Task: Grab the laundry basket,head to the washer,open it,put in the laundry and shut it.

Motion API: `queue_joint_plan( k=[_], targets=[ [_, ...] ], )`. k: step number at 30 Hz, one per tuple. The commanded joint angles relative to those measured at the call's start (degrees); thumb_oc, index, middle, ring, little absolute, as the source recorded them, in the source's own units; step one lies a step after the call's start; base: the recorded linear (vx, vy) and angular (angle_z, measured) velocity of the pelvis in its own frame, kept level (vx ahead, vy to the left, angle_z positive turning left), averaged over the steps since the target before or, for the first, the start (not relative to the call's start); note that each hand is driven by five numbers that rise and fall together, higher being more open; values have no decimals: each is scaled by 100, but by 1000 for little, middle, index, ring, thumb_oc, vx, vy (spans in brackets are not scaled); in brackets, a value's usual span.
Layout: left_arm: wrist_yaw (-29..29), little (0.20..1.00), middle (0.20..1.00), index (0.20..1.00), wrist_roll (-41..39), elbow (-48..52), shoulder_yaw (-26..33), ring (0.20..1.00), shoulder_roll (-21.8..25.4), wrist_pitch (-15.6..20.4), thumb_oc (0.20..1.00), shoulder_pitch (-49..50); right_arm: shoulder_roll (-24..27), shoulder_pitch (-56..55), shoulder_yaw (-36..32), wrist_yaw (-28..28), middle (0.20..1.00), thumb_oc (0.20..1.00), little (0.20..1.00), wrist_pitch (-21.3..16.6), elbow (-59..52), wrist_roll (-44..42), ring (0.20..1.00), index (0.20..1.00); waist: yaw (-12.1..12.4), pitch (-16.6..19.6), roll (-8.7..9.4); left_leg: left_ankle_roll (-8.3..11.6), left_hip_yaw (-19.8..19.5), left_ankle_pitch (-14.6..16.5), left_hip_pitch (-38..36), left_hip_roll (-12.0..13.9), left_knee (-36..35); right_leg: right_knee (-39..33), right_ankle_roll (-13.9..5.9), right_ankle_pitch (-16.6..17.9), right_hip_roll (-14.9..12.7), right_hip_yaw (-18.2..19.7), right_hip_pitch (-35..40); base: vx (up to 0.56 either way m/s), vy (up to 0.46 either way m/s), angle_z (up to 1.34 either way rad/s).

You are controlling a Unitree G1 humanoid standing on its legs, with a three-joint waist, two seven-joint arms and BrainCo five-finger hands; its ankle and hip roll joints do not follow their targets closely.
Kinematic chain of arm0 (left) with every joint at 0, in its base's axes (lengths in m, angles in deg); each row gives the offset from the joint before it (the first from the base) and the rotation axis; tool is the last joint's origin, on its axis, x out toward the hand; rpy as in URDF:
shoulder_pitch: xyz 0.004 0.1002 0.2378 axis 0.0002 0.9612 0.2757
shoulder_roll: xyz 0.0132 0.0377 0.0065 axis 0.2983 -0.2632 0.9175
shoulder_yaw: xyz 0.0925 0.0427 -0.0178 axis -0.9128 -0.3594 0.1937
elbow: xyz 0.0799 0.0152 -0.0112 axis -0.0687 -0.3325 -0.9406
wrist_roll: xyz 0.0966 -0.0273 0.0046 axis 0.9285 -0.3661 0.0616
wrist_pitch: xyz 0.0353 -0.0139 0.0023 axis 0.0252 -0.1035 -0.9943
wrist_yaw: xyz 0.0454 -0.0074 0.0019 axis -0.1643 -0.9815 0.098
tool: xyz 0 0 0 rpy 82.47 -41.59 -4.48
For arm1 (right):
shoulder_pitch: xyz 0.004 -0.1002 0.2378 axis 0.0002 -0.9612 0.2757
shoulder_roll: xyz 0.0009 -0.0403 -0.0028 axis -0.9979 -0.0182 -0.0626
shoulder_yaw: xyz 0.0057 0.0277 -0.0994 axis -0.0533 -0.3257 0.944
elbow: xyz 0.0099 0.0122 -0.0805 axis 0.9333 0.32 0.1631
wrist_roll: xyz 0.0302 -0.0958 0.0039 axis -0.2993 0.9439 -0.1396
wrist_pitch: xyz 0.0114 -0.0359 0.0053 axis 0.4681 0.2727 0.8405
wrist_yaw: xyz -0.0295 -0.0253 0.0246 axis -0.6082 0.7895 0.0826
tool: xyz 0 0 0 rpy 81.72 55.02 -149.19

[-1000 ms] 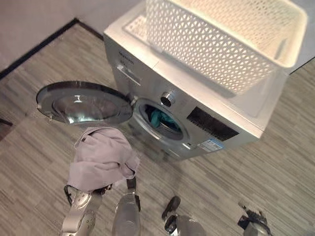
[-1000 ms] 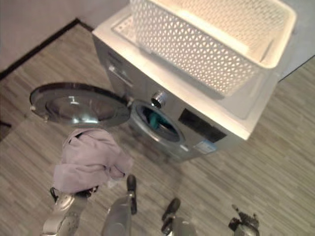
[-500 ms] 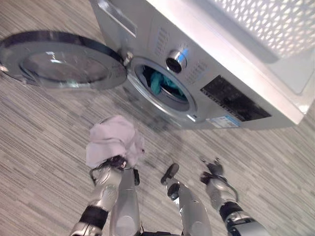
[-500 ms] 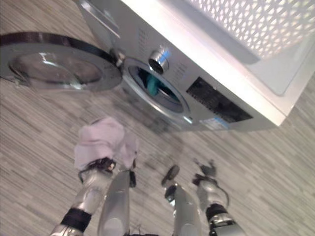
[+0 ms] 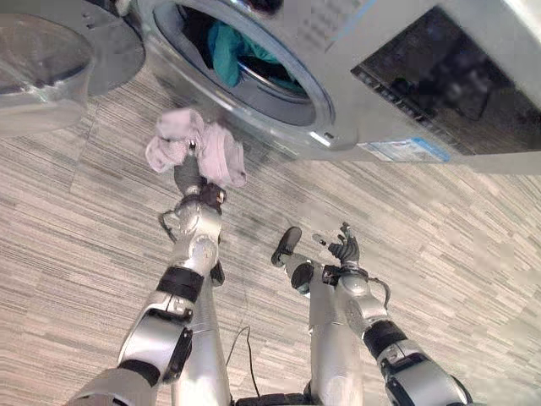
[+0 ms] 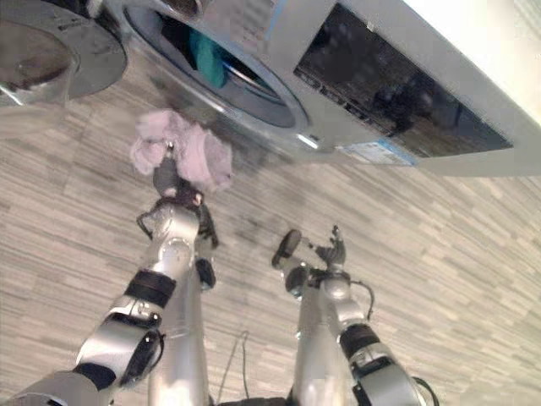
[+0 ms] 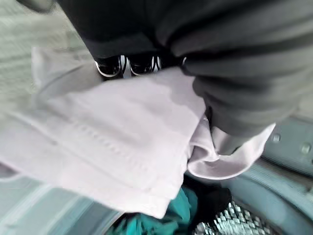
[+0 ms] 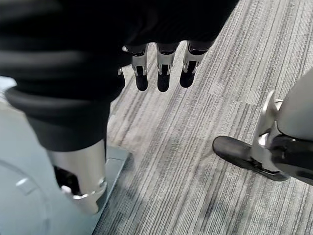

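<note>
Whereas a second earlier it hung higher, the cloth [image 5: 196,150], clutched in the left hand [image 5: 196,196], had come down beside the drum opening [image 5: 245,59], loading near; right hand [image 5: 345,251] idle, fingers loose.

Both eye views look steeply down from the robot's head at the wood-grain floor [image 5: 473,254] and the front of the washer [image 5: 406,93], close enough that its open drum mouth [image 6: 211,68] sits at the upper edge. They share nearly the same scene, slightly offset sideways. The left wrist view looks along the left robot hand [image 7: 234,58] from very close, into the drum over a pale lilac garment [image 7: 112,137]. The right wrist view faces down past the right robot hand [image 8: 161,63] at the floor.
</note>
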State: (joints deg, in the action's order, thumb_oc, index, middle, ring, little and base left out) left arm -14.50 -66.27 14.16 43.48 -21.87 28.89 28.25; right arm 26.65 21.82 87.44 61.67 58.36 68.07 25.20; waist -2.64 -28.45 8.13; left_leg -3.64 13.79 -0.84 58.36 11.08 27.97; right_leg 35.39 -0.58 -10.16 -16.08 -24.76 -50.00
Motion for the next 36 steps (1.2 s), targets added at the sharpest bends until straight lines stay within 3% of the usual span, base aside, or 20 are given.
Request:
queue_joint_plan(
  k=[1, 12, 23, 24, 27, 29, 30, 32, 36],
  targets=[
    [85, 200, 200, 200, 124, 364, -161, 200, -169, 475, 200, 185, 34, -545, 29, -68, 1000, 1000, 1000, -190, -220, 78, 1000, 1000, -44, 584, -269, 298, -223, 407, 36, -95, -450, 101, 17, -722, 66, -70, 497, 69, 63, -1],
    [411, 200, 200, 200, 424, 771, -398, 200, -305, 924, 200, -1589, 39, -383, 277, 58, 1000, 1000, 1000, -283, -158, 230, 1000, 1000, -418, 871, -251, 261, -74, 446, 389, -173, -632, -61, -155, -526, 62, 122, -43, 33, 50, -9],
    [643, 200, 200, 200, 93, -721, -151, 200, -123, 895, 200, -2840, 98, -247, 360, 53, 1000, 1000, 1000, -465, -453, 80, 1000, 1000, -764, 931, -162, 235, 153, 491, 516, -159, -767, -479, -303, -212, 113, 318, -242, 0, 72, -14],
    [694, 200, 200, 200, -70, -1374, -174, 200, 154, 680, 200, -3427, 205, -251, 341, 57, 1000, 1000, 1000, -487, -565, 26, 1000, 1000, -868, 955, -165, 241, 238, 506, 573, -146, -797, -666, -380, -99, 106, 386, -282, 8, 102, -16],
    [621, 200, 200, 200, -139, -1744, -251, 200, 312, 537, 200, -3788, 280, -197, 318, 52, 1000, 1000, 1000, -479, -626, 4, 1000, 1000, -900, 940, -175, 232, 277, 521, 600, -140, -808, -722, -400, -53, 114, 439, -312, 14, 78, -18],
    [397, 200, 200, 200, -198, -2525, -587, 200, 851, 51, 200, -4603, 571, -139, 210, 93, 1000, 1000, 1000, -458, -848, -56, 1000, 1000, -1001, 945, -246, 244, 376, 545, 651, -111, -857, -996, -488, 74, 110, 520, -324, 22, 93, -16],
    [330, 200, 200, 200, -242, -2637, -594, 200, 883, 32, 200, -4728, 581, -100, 195, 98, 1000, 1000, 1000, -441, -870, -62, 1000, 1000, -992, 913, -242, 239, 387, 538, 660, -106, -869, -1031, -494, 105, 121, 529, -332, 15, 89, -12],
    [50, 200, 200, 200, -405, -3264, -1010, 200, 1322, -396, 200, -5466, 925, -112, 46, 157, 1000, 1000, 1000, -392, -1160, -125, 1000, 1000, -1023, 922, -361, 236, 486, 555, 753, -86, -853, -1276, -597, 238, 102, 582, -324, 17, 92, -14],
    [-262, 200, 200, 200, -499, -3656, -1529, 200, 1757, -676, 200, -6332, 1367, -307, -267, 221, 1000, 1000, 1000, -330, -1661, -261, 1000, 1000, -980, 869, -519, 188, 583, 581, 884, -63, -759, -1329, -595, 293, 86, 713, -435, 39, 85, -15]
  ],
)
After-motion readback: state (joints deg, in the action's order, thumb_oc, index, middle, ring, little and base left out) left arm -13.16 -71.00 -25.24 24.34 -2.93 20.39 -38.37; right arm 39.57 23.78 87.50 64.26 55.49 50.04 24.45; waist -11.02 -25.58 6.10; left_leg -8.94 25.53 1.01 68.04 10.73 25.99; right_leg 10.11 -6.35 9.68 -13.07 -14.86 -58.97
